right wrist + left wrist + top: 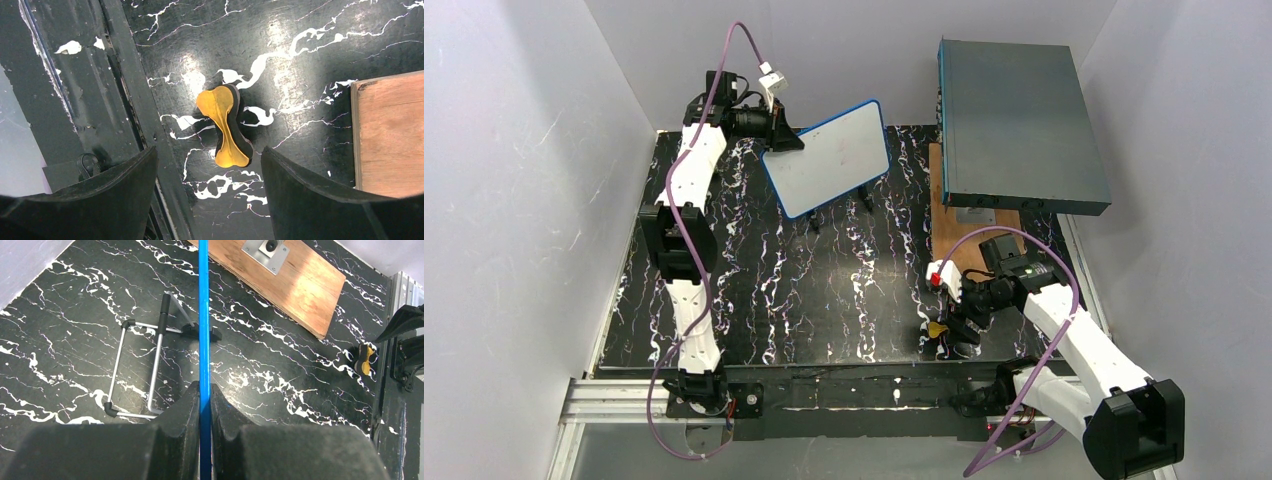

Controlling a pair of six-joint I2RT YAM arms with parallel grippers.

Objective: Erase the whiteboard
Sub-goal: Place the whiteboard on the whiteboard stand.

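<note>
Step in hand: picking up the eraser, with the board already held for wiping.

Left arm: I am holding the whiteboard (pixel 829 160) with the left gripper (pixel 204 390). Its fingers are clamped tight on either side of the blue frame (pixel 203 315), which is running straight up between them in the left wrist view. From the overhead camera the board is sitting over the far middle of the table (pixel 824 300), tilted, with its face turned toward the arms. A wire stand (pixel 145 365) is lying on the table beneath it. I cannot tell whether the board's lower edge is resting on the stand or hanging clear of it. Only faint marks are showing on the white surface, too weak to read.

Right arm: the right gripper (pixel 207 157) is hovering with its jaws spread wide and nothing between them. It is hanging above a yellow-and-black eraser (pixel 225 127), which is lying flat on the table near the front right, just beside the wooden plank (pixel 390 135) that carries the grey-teal box (pixel 1019 120).

Judgement: no wiping is under way yet. The next move is calling for a straight descent, the eraser centred between the fingers, closing across its narrow waist. The eraser is sitting slightly off-centre and at an angle, so I am expecting to need a small wrist rotation first.
</note>
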